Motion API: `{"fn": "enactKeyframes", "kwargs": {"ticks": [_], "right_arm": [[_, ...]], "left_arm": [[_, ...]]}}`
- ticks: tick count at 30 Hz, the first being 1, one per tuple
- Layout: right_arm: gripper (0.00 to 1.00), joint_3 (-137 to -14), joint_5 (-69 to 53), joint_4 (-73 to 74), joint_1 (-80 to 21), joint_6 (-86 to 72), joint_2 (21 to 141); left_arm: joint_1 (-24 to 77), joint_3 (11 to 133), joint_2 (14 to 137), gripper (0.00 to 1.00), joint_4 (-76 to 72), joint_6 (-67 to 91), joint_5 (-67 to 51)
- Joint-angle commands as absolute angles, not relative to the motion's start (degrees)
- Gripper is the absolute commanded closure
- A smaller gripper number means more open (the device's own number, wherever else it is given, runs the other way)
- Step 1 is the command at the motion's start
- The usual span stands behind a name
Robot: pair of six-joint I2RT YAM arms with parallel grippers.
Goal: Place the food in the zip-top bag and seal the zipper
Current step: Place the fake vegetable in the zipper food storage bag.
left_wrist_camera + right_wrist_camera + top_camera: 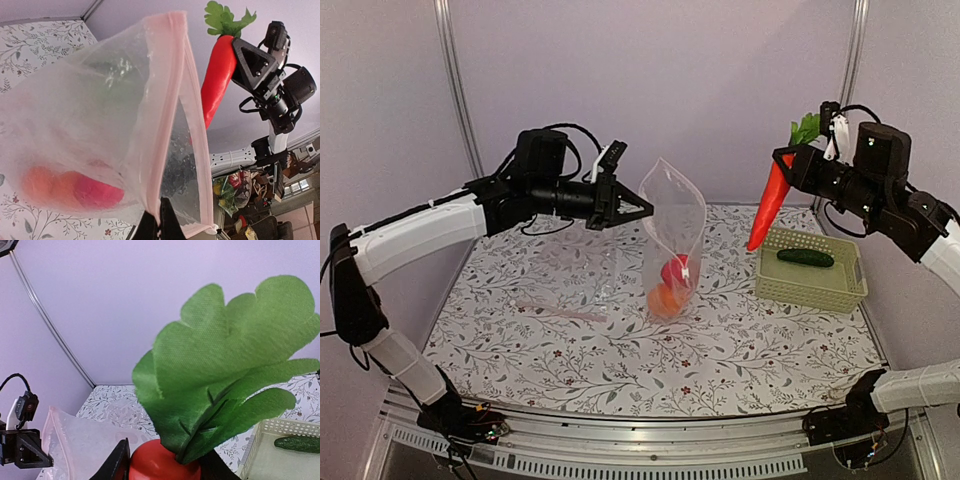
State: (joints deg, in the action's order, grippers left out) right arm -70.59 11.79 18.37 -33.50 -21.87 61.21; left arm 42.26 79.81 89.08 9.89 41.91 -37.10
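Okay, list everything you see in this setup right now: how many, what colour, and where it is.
zip-top bags: two, clear with a pinkish zipper, one held upright at the table's middle, mouth open, the other lying flat on the table's left side
red fruit: one, red, inside the bag near its bottom
orange: at least one, orange, inside the bag below the red fruit
long red vegetable: one, red with green leaves, in the air left of the basket
cucumber: one, dark green, lying in the basket
basket: one, pale yellow-green, right side of the table
table: one, floral cover
left gripper: black, shut on the bag's top edge
right gripper: black, shut on the vegetable's leafy end
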Motion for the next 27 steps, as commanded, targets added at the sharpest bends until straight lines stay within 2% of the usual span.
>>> {"fn": "enactKeyframes", "kwargs": {"ticks": [1, 14, 27], "right_arm": [[0.61, -73.4, 14.7, 14.2, -38.3, -18.2, 61.3], [0.61, -83.7, 18.6, 5.8, -52.6, -7.1, 71.4], [0.61, -90.1, 21.9, 2.5, -58.4, 4.7, 84.6]], "left_arm": [[42.6, 79.4, 91.4, 1.00, 6.2, 45.4, -37.1], [40.7, 79.1, 92.6, 1.00, 10.2, 42.7, -36.8], [40.1, 79.1, 91.3, 1.00, 10.4, 42.3, -37.7]]}}
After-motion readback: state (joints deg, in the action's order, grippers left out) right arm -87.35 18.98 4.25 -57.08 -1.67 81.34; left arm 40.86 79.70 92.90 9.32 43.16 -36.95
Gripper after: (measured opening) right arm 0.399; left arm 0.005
